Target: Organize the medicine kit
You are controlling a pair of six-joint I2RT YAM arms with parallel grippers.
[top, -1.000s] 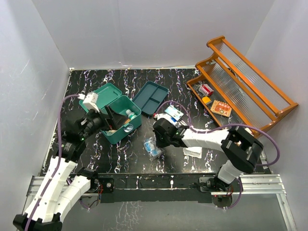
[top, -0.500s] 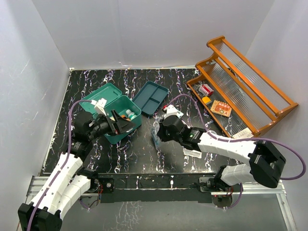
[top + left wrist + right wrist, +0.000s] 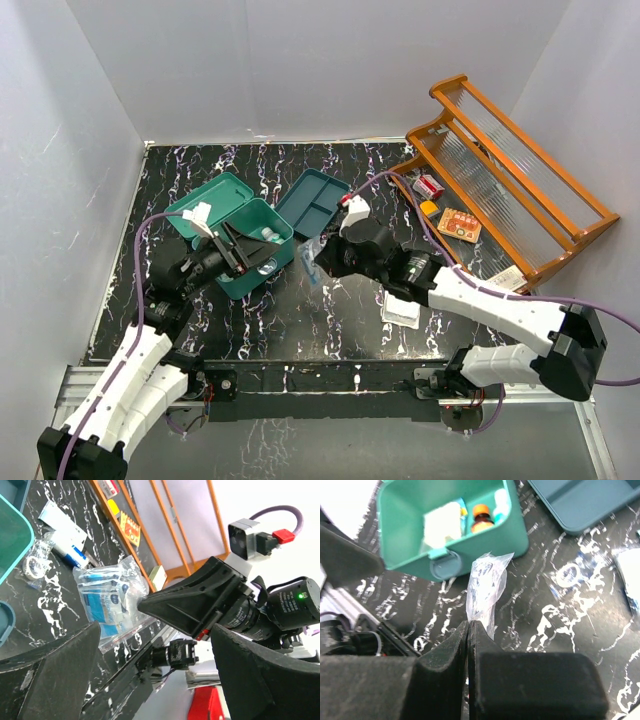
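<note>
The medicine kit (image 3: 240,285) is a teal-green box with its lid swung back at the left. In the right wrist view the medicine kit (image 3: 485,545) holds a white box, an orange-capped bottle and a white bottle. My right gripper (image 3: 320,258) is shut on a clear plastic bag (image 3: 311,249) of blue packets, held above the table just right of the kit. From the right wrist, the bag (image 3: 487,582) sticks out past the right gripper (image 3: 469,625). My left gripper (image 3: 245,258) stands open and empty at the kit's front. Its wrist view faces the bag (image 3: 107,597).
A dark-teal divided tray (image 3: 312,203) lies behind the kit. The orange wooden rack (image 3: 510,190) at the right holds a red-and-white box (image 3: 428,185) and an orange card (image 3: 459,225). A white packet (image 3: 402,310) lies near the front. A bagged tape roll (image 3: 568,574) lies on the table.
My right gripper has lifted the bag off the table and carried it back and left, toward the kit. The left gripper has stayed open by the kit, shifting only slightly.
</note>
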